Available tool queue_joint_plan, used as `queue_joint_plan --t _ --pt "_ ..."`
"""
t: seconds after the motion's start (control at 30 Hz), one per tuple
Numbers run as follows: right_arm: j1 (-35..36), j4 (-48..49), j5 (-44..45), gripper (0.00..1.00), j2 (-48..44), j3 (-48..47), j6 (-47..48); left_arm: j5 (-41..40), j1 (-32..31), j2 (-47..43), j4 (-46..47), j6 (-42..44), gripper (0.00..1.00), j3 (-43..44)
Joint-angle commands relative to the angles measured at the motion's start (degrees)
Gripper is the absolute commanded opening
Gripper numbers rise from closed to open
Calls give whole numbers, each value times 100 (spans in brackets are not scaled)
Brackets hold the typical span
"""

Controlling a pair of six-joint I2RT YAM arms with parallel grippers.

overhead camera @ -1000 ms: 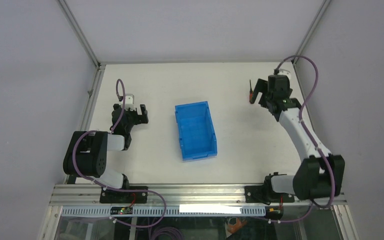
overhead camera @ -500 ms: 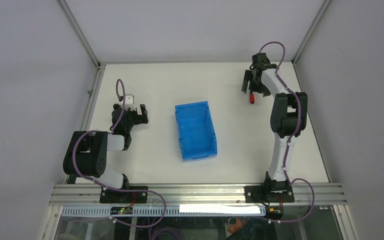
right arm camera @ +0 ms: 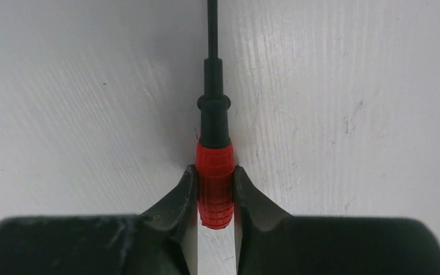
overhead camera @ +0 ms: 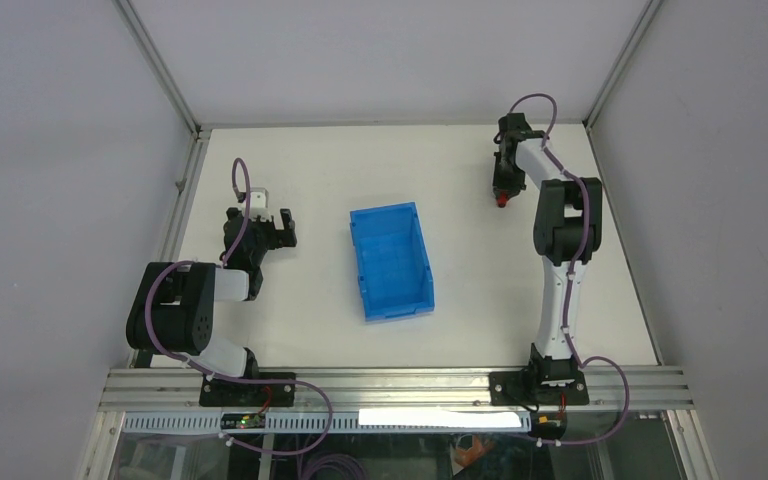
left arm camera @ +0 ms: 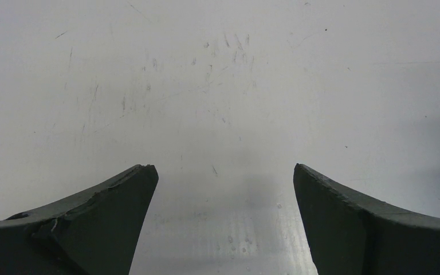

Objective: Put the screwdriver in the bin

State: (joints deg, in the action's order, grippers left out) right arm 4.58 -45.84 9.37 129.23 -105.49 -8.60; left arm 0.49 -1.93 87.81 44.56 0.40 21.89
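Right claw (right arm camera: pixel 214 175) pinches screwdriver (right arm camera: pixel 214 134) on scuffed white table (right arm camera: pixel 91 86); grey walls (overhead camera: pixel 60 150).

Red-handled, black-shafted screwdriver (right arm camera: pixel 215 184), bright blue bin (overhead camera: pixel 398 309), scuffed white table (overhead camera: pixel 480 290), right pincer (right arm camera: pixel 215 173) perhaps charcoal

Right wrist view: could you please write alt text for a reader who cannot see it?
The right gripper is closed on the red handle of the screwdriver, which lies on the white table with its thin black shaft pointing away from the camera.
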Motion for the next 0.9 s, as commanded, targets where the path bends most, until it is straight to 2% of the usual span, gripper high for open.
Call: queue_joint_plan --t 0.0,0.13,0.47,0.67,0.87 --pt "-36 -152 -189 10 -225 -192 109 57 -62 -145 154 -93 99 8" --pt "-27 -369 -113 3 -771 -175 126 57 -66 -149 150 -93 99 8" --pt "133 -1297 3 3 -2216 -68 -68 56 -66 -147 150 -93 99 8" --pt "991 -1413 276 6 -3226 295 -262 48 -62 -143 150 -93 99 8" --pt "2697 -1055 320 6 -4089 759 -439 56 -67 -146 150 -93 99 8"
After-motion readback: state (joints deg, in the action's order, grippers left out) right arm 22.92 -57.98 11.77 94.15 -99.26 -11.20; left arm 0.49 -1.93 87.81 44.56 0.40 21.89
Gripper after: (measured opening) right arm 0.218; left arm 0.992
